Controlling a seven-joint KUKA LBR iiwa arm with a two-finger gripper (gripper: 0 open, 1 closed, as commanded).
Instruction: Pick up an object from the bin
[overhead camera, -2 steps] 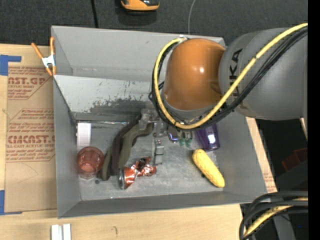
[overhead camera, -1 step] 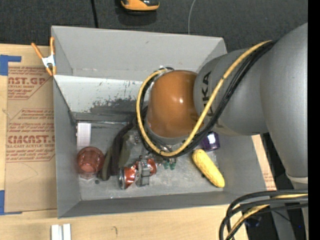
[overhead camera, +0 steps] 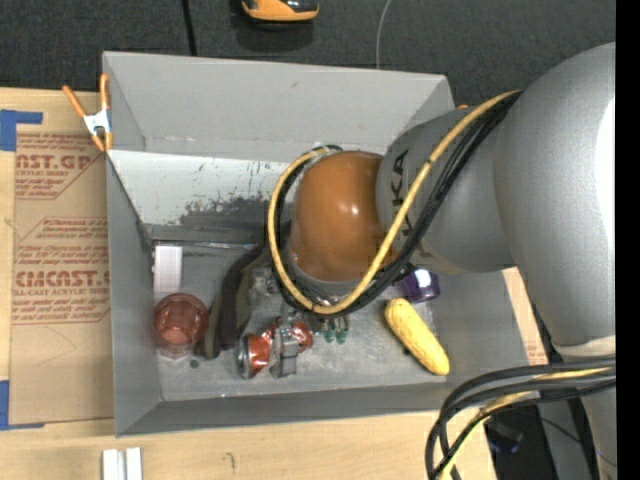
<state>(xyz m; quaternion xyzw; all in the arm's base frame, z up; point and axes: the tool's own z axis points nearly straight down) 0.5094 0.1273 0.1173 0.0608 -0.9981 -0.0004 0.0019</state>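
The gripper (overhead camera: 291, 341) sits low in the bin (overhead camera: 128, 230), right against a crumpled red can (overhead camera: 259, 353); whether it is released or clenched cannot be told. A black curved piece (overhead camera: 226, 306) and a reddish cup (overhead camera: 179, 324) lie left of the can, a yellow corn cob (overhead camera: 417, 336) to its right.

A single camera looks down into the grey metal bin (overhead camera: 270, 98) from above and a little to one side, near enough that the bin spans most of the frame. The arm (overhead camera: 560, 188) enters from the right, looming close under the lens.
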